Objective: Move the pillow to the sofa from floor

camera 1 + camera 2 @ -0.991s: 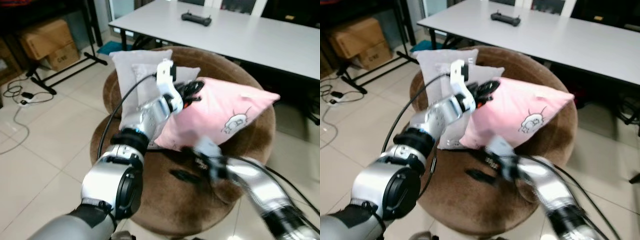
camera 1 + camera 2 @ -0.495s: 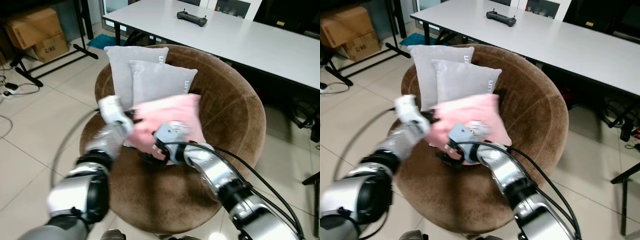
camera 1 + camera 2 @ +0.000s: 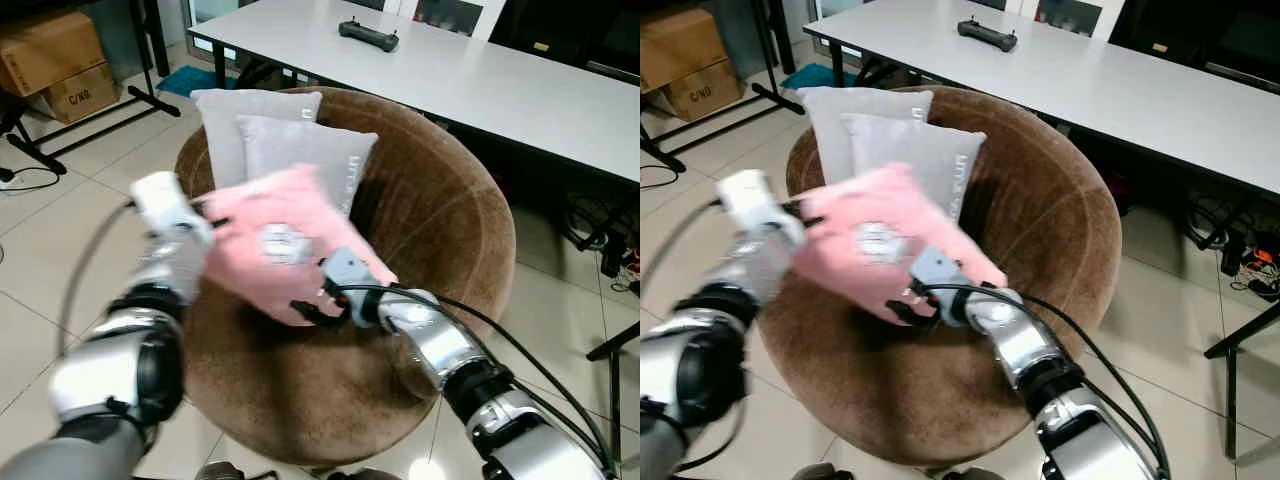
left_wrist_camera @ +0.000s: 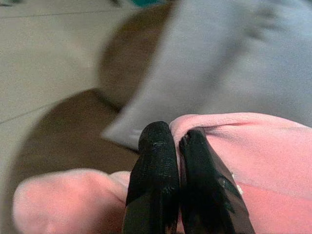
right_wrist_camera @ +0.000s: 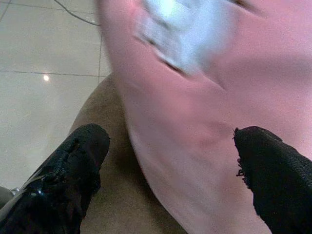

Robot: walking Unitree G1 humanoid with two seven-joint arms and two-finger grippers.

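A pink pillow (image 3: 275, 250) with a white print hangs tilted over the seat of the round brown sofa (image 3: 445, 220). My left gripper (image 3: 210, 222) is at the pillow's left edge. In the left wrist view its fingers (image 4: 156, 151) are shut with a fold of pink fabric (image 4: 253, 141) pinched between them. My right gripper (image 3: 305, 310) sits at the pillow's lower right edge, just above the seat. In the right wrist view its two fingers (image 5: 73, 161) stand wide open, with the pink pillow (image 5: 195, 112) in front of them.
Two grey pillows (image 3: 300, 150) lean against the sofa's back on the left. A white table (image 3: 480, 75) with a black controller (image 3: 367, 35) stands behind the sofa. Cardboard boxes (image 3: 50, 60) and a black stand (image 3: 150, 60) are at the far left. Cables (image 3: 605, 250) lie at the right.
The pink pillow has come down from the sofa's back and swung left over the seat with my left gripper. My right gripper has come up to its lower edge. The camera has shifted.
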